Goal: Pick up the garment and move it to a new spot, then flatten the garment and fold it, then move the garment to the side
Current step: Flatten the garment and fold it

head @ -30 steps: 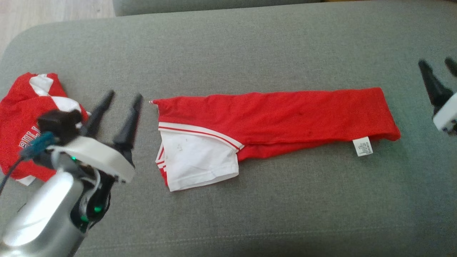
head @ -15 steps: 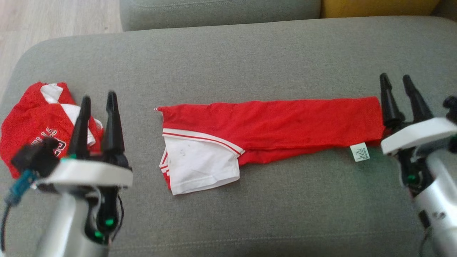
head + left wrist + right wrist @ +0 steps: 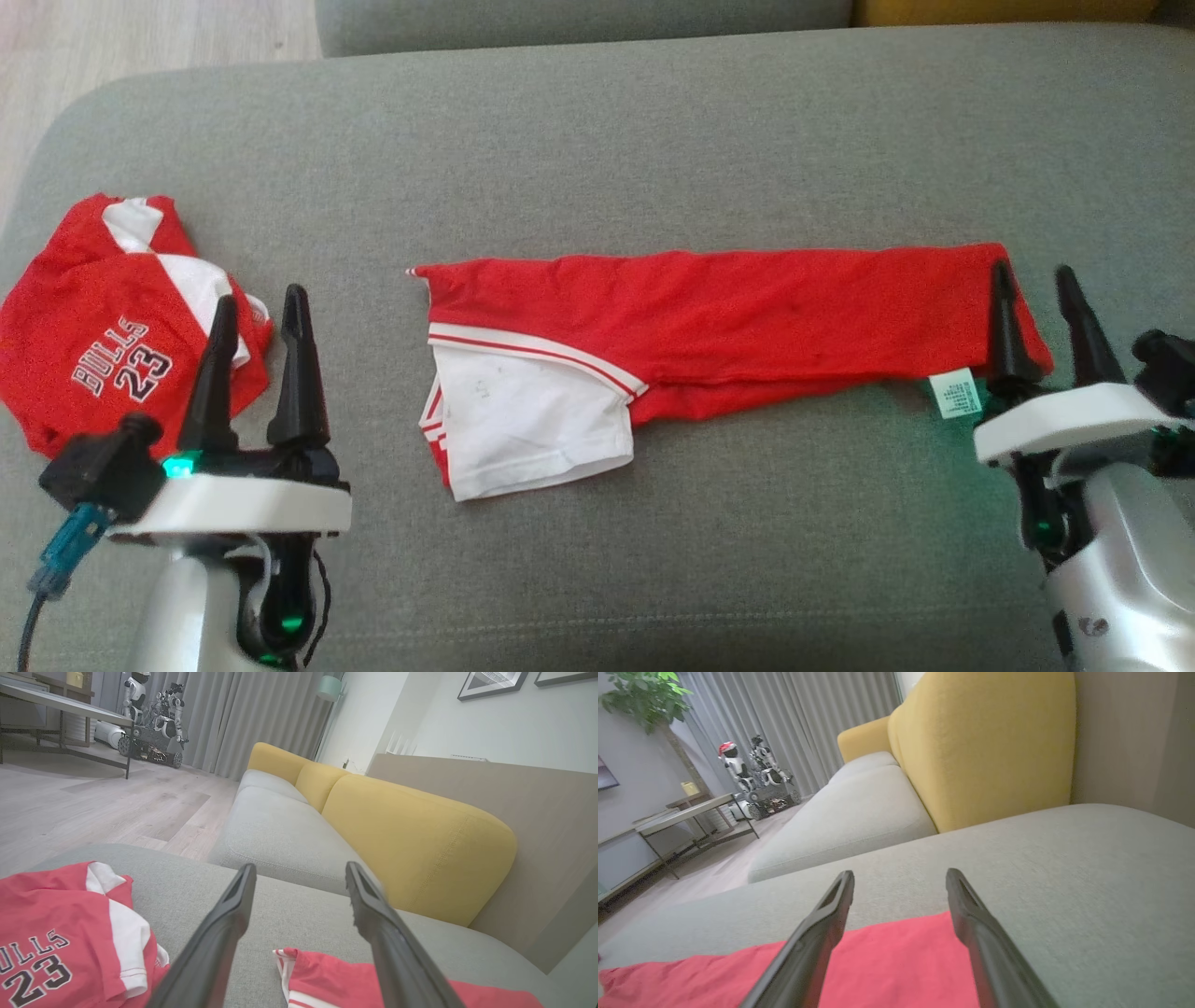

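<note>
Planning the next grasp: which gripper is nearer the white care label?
Right. The right gripper stands just beside the white care label, at the red garment's end; the left gripper is far off, beside the Bulls jersey.

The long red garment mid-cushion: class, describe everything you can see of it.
The red garment looks like soft knit, folded into a long strip lying flat across the grey cushion. At its left end a white part with red-and-white trim sticks out; a white label shows near its right end. The open right gripper stands at that end; contact unclear.
</note>
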### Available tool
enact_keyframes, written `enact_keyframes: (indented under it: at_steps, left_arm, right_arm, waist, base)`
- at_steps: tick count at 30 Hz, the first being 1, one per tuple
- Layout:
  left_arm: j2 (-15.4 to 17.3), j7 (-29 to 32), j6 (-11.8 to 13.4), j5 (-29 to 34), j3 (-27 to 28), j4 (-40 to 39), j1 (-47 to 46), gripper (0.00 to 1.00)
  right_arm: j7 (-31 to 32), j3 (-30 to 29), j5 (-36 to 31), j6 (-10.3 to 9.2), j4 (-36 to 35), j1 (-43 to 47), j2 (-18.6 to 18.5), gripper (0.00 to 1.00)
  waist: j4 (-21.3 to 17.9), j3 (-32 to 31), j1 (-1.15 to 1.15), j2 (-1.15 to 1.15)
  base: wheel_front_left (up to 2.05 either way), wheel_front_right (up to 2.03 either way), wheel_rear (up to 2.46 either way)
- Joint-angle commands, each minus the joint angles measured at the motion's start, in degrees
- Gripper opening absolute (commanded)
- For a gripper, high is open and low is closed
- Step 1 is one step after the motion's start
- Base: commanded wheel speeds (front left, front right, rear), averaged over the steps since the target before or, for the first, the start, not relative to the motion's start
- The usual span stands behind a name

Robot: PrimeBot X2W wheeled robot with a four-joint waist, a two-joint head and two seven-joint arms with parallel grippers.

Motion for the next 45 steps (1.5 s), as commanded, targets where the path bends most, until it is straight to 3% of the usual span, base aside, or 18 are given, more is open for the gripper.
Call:
enact_keyframes:
  at_steps: [1, 16, 34, 35, 36, 45]
  left_arm:
    - [0.28, -0.34, -0.28, 0.77, 2.29, -1.56, -1.66, 1.0]
    - [0.17, -0.35, -0.81, -0.21, 0.27, -0.48, -4.1, 1.0]
    - [0.16, -0.35, -0.83, -1.89, 2.02, -0.31, -5.95, 1.0]
    - [0.16, -0.35, -0.83, -1.84, 2.1, -0.35, -5.98, 1.0]
    - [0.16, -0.35, -0.83, -1.81, 2.18, -0.38, -5.99, 1.0]
    - [0.16, -0.35, -0.83, -1.53, 2.65, -0.29, -5.39, 1.0]
  right_arm:
    - [-0.17, 0.02, -1.27, 0.37, -0.63, -1.55, -0.1, 1.0]
    - [4.29, -11.72, -8.64, 0.37, 17.43, -10.18, 1.91, 1.0]
    - [14.22, -7.24, -7.18, 0.37, 28.58, -13.74, 2.86, 1.0]
    - [14.7, -6.77, -6.81, 0.37, 28.72, -13.75, 2.84, 0.42]
    - [14.93, -6.41, -6.44, 0.37, 28.75, -13.75, 2.74, 0.0]
    - [11.34, -6.0, -6.58, 0.37, 28.34, -14.03, -1.49, 0.0]
  waist:
    - [0.17, 0.32, 0.0, 0.0]
    - [2.72, 4.37, 0.0, 0.0]
    - [3.27, 4.91, 0.0, 0.0]
    - [3.18, 4.81, 0.0, 0.0]
    - [3.09, 4.73, 0.0, 0.0]
    - [2.53, 3.42, 0.0, 0.0]
  base:
    - [0.0, 0.0, 0.0]
    - [0.0, 0.0, 0.0]
    - [0.0, 0.0, 0.0]
    - [0.0, 0.0, 0.0]
    - [0.0, 0.0, 0.0]
    - [0.0, 0.0, 0.0]
